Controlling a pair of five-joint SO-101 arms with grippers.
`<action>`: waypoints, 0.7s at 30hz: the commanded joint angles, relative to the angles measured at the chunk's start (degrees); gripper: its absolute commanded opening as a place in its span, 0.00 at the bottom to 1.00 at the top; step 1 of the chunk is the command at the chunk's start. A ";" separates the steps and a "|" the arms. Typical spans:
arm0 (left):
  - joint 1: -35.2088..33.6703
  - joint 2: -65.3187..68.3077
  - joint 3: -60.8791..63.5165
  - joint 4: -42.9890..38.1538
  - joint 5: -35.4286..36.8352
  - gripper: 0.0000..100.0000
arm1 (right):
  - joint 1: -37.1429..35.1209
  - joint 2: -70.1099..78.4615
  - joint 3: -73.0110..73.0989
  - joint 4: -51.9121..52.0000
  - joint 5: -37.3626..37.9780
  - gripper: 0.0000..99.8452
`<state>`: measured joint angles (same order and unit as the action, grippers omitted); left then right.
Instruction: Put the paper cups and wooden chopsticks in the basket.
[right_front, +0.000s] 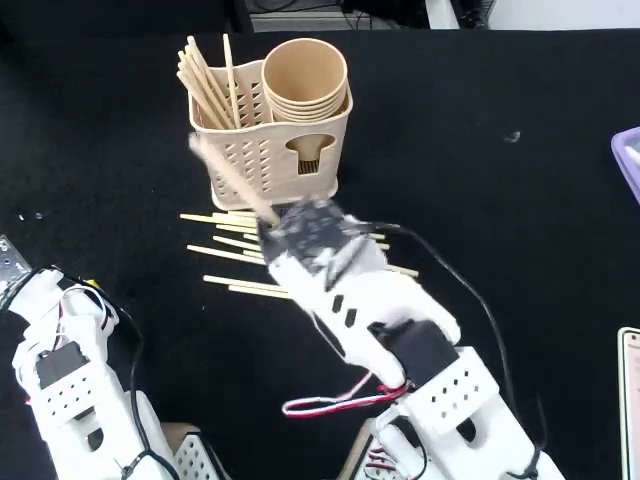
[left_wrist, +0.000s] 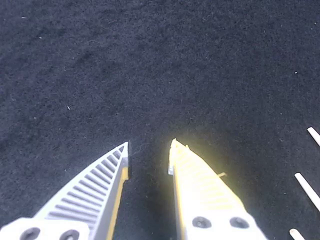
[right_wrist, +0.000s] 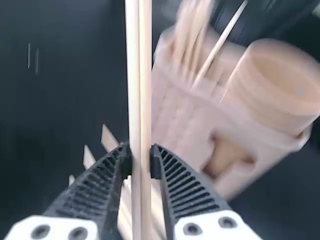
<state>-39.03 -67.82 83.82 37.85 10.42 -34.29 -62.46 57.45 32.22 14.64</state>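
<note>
L pincer (left_wrist: 149, 145): I see ribbed jaws partly apart, nothing between them, over the black, felt-like surface (left_wrist: 150, 60). R pincer (right_wrist: 141, 150): clamped on a straight, pale wooden chopstick pair (right_wrist: 145, 75), near the basket (right_front: 262, 160), which is beige perforated plastic. Inside it: upright chopsticks (right_front: 205, 85) in the L compartment, nested paper cups (right_front: 305, 75) in the R. Loose chopsticks (right_front: 225, 252) lie on the surface, on the arms' side.

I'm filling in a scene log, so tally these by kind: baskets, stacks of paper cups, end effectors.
Basket: 1
Stack of paper cups: 1
End effectors: 2 (left end effector open; right end effector shut on wooden chopsticks)
Total: 4
</note>
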 joint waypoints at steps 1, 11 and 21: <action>0.57 -0.88 -2.15 -1.14 0.44 0.14 | 1.32 0.13 -4.09 -18.55 -4.22 0.01; 1.10 -0.88 -2.15 -1.14 0.44 0.14 | 1.58 20.79 -22.29 -37.71 -4.84 0.01; 1.10 -0.88 -2.15 -1.14 0.35 0.14 | 3.52 41.45 -36.97 -38.42 -8.18 0.01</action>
<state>-38.59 -67.82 83.82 37.85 10.42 -33.14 -25.01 25.71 -4.35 7.08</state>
